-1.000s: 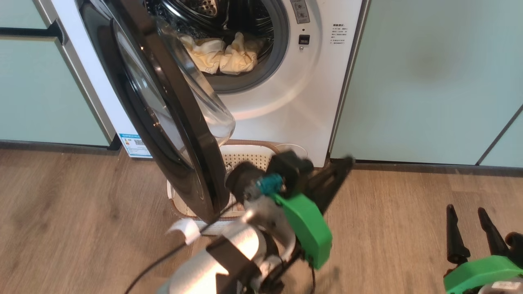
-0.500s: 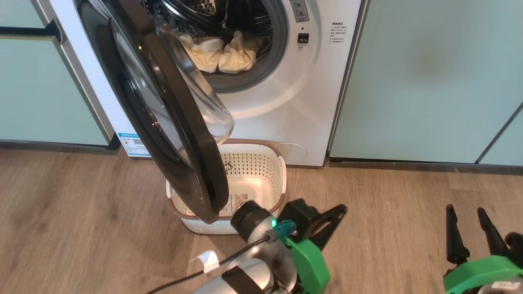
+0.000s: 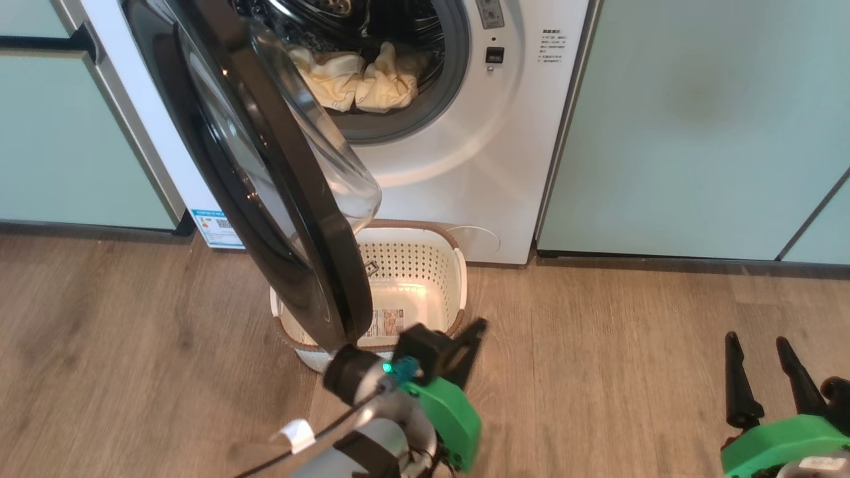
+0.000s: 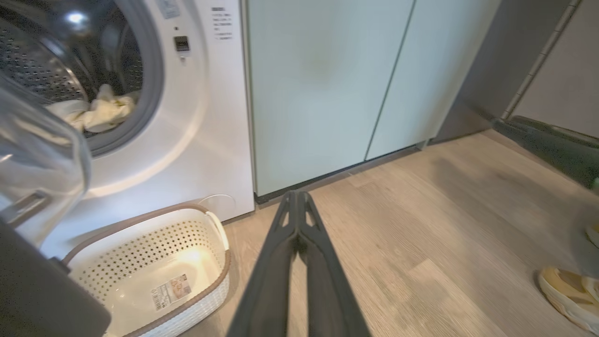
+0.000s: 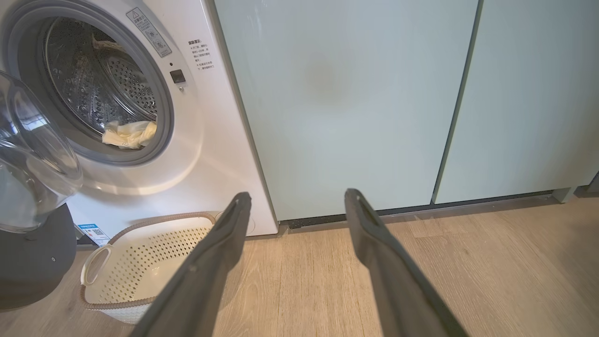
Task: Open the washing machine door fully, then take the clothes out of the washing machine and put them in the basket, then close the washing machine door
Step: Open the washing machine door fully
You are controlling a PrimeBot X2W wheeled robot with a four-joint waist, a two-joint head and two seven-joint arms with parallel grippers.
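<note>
Washing machine door (image 3: 292,219) stands about half open, to the left of your left gripper (image 3: 475,330), whose jaws are pressed together on nothing. Over the last second that arm has drawn back from above the basket (image 3: 458,265) toward the door's lower edge. The door's swing looks unchanged, so you likely have not finished opening it. Your right gripper (image 3: 757,342) waits well off to the right, jaws spread wide and empty. The clothes (image 3: 362,79) lie in the drum of the washing machine (image 3: 465,172), far ahead of both sets of jaws. The door hides the basket's left part, and its hinge is cut off at the top. Your left wrist may be just clear of the door's rim, but I cannot tell.
</note>
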